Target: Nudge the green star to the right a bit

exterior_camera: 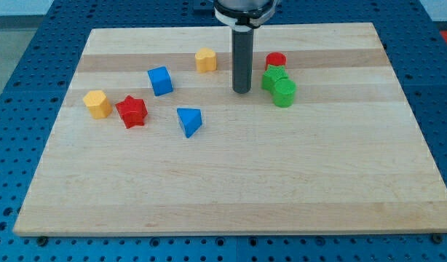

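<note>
Camera view, single frame. The rod comes down from the view's top; my tip [242, 91] rests on the wooden board [223, 189], bare — it is a plain rod that holds nothing.

The green star [273, 77] sits just to the right of the tip, a narrow gap between them, no contact that I can make out. It is packed in a cluster: a red cylinder [276, 61] touching it from above, a second green block [285, 93], rounded, touching it below and to the right.

Elsewhere, well apart on the left: yellow block [205, 60], blue cube [159, 80], blue triangle [188, 121], red star [132, 111], yellow hexagon [97, 103].

Risk — a push to the right from here would likely drag the neighbours along, since both touch the star. If the tip meets the star off-centre, it may spin rather than slide.

Orientation: the star's points are hard to read at this size; no long axis to speak of, roughly as wide as deep.
</note>
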`<control>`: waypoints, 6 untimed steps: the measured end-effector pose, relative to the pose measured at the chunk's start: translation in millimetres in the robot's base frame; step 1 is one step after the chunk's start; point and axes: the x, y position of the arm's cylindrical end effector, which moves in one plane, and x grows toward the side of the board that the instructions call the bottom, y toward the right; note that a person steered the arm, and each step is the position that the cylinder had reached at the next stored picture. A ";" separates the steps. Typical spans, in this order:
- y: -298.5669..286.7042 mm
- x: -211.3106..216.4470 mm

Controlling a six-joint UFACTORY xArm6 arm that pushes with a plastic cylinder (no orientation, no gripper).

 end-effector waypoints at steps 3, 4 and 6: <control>10.1 -13.2; 19.2 -13.2; 24.9 -13.2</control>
